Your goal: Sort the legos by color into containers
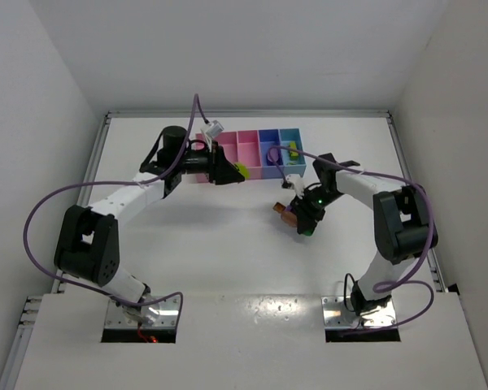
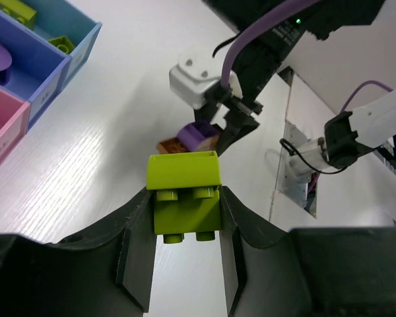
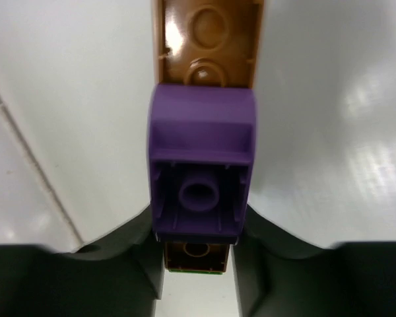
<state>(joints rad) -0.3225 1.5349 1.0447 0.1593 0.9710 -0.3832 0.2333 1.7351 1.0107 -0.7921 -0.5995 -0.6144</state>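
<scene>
At left, just near the containers (image 1: 264, 172), the left hand (image 2: 185, 201) pinches a yellow-green lego (image 2: 184, 173) by its flat sides. The plastic looks light, rigid and slick, so a grip on the side walls suits it. Farther right, over the counter (image 1: 228, 244), the right hand (image 3: 198, 231) is opening around a purple lego (image 3: 201, 152) stuck to a brown lego (image 3: 208, 33).

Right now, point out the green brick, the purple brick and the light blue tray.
green brick (image 2: 187, 211): left wrist view, its lower half.
purple brick (image 3: 201, 132): right wrist view, its smooth side.
light blue tray (image 2: 81, 49): left wrist view, its outer wall.
</scene>
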